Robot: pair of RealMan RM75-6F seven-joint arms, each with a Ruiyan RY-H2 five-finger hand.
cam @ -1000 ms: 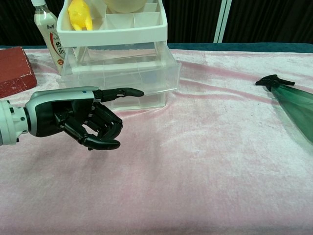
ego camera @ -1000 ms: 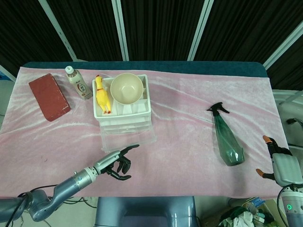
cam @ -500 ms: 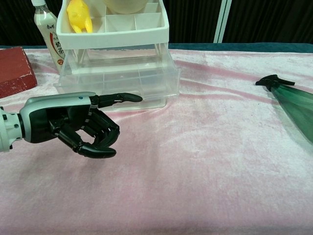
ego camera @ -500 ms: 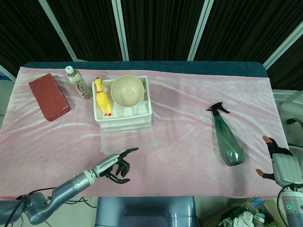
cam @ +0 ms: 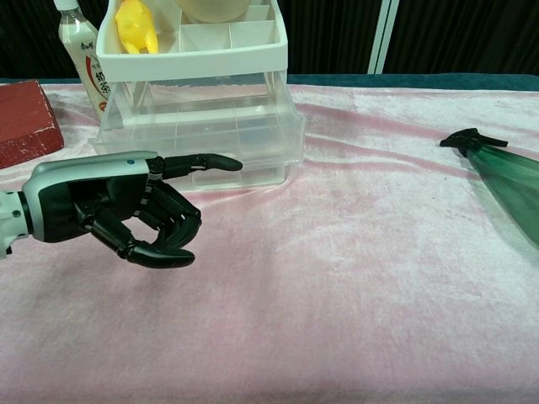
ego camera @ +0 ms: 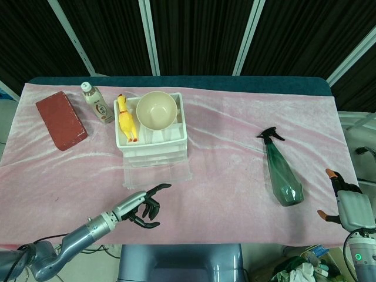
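Observation:
My left hand point(ego camera: 138, 205) point(cam: 109, 206) hovers low over the pink cloth near the front edge. One finger points at the clear drawer point(ego camera: 157, 170) point(cam: 202, 139), its tip just short of the drawer front; the other fingers are curled in on nothing. The drawer stands pulled out from a white organizer point(ego camera: 182, 120) point(cam: 194, 63). On top of the organizer lie a cream bowl point(ego camera: 157, 110) and a yellow rubber chicken point(ego camera: 125, 117) point(cam: 137, 25). My right hand point(ego camera: 346, 202) hovers over the table's right front corner, fingers apart, holding nothing.
A milk-tea bottle point(ego camera: 97, 103) point(cam: 82, 50) and a red brick point(ego camera: 60, 119) point(cam: 25, 122) stand left of the organizer. A green spray bottle point(ego camera: 282, 173) point(cam: 505, 168) lies on the cloth at the right, nozzle pointing away.
My left hand has drawn back a little toward the near edge and to the left, its pointing fingertip coming away from the drawer front. The right hand has not moved.

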